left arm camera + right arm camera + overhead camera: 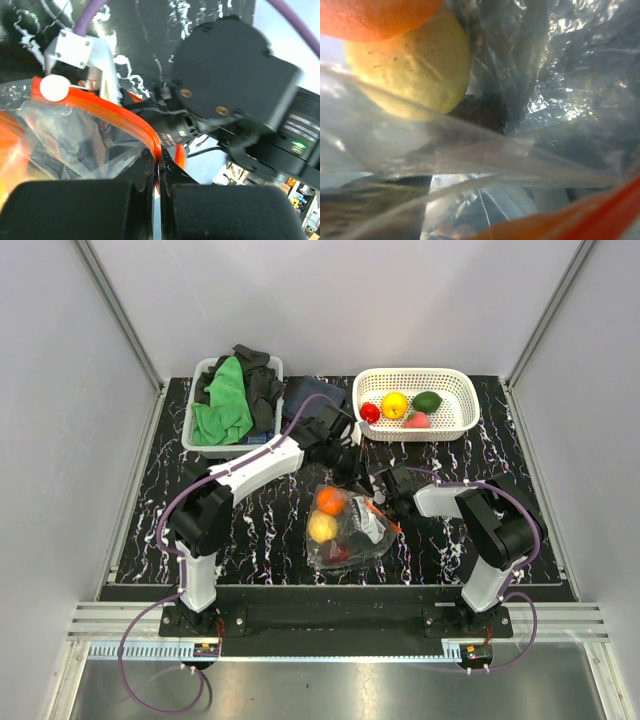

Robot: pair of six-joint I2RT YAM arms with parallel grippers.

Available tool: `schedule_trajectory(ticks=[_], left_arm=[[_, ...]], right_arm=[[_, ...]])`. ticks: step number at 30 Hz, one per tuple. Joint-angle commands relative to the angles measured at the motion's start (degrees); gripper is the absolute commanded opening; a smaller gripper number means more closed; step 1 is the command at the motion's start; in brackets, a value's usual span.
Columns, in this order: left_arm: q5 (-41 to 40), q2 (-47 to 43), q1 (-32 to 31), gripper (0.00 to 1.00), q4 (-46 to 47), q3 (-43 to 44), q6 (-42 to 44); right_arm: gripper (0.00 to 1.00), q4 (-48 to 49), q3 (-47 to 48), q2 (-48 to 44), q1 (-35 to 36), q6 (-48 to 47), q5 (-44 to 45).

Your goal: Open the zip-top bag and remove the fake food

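The zip-top bag (350,530) lies crumpled mid-table with an orange fruit (330,500), a yellow one (322,527) and a dark one (336,552) inside. My left gripper (352,470) is at its far edge. In the left wrist view it (159,167) is shut on the orange zip strip (125,117), near the white slider (53,88). My right gripper (382,492) is at the bag's right edge. Its wrist view is filled with plastic film, and the yellow fruit (415,65) and the orange one (480,112) sit close ahead. Its jaws show dimly, standing apart.
A white perforated basket (455,390) at the back right holds red, yellow, green and pink fruits. A white bin of green and dark cloth (235,400) stands at the back left. The right arm's wrist (230,85) is close beside my left gripper.
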Motion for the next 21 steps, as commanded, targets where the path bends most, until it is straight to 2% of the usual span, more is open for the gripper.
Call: schedule_trajectory(ticks=[1,5,10,17,20,21], left_arm=[[-1.4,-3.5,0.2,0.0,1.1,-1.9,2.5],[-0.5,-5.6,0.4,0.0,0.2,-1.4,2.2],[3.5,-4.2,0.4,0.0,0.2,4.2,-0.1],[8.1,-3.6,0.3,0.0,1.3,11.5,-4.0],[7.8,-5.6,0.5,0.0,1.4,11.0,-3.3],[7.4,-6.6,0.9,0.0,1.4,8.5,-2.6]], right_arm=[[0.83,3.0,-0.7,-1.9,1.3,-0.5,-3.2],[0.88,3.4,-1.2,-5.2,1.9,-0.4,-3.6],[0.86,-1.7,-0.6,-8.6,1.7,2.2,6.1],[0.88,-20.1,10.9,-16.6,1.2,-2.6,22.9],[0.89,-31.0,18.0,-18.1,1.2,-8.6,29.3],[0.89,-35.3,19.5,-17.5,1.2,-9.5,31.4]])
